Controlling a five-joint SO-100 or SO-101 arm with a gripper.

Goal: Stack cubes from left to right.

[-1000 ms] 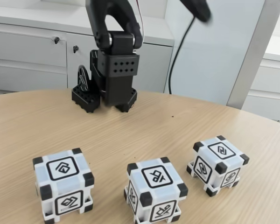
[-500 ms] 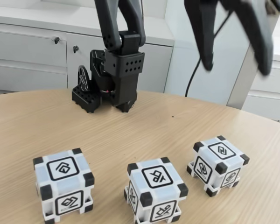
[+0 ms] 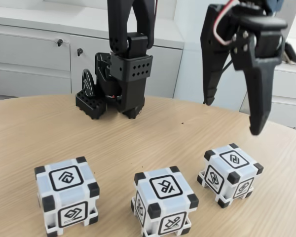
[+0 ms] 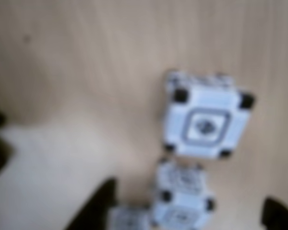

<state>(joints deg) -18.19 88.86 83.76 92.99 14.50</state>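
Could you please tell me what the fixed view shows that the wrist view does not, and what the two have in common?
Fixed view alone: the arm's base, the cabinets behind the table, and the open hand hanging above the right cube, with sharp symbols on the left cube and middle cube. Wrist view alone: a blurred look straight down, with dark fingertips at the lower edge. Shared: three cubes, unstacked, on the wooden table.

Fixed view. My gripper [image 3: 233, 117] hangs with jaws spread above the right cube [image 3: 230, 174], clear of it. The middle cube [image 3: 164, 206] and left cube [image 3: 66, 193] sit apart on the table [image 3: 148, 133]; my base [image 3: 111, 96] stands far.
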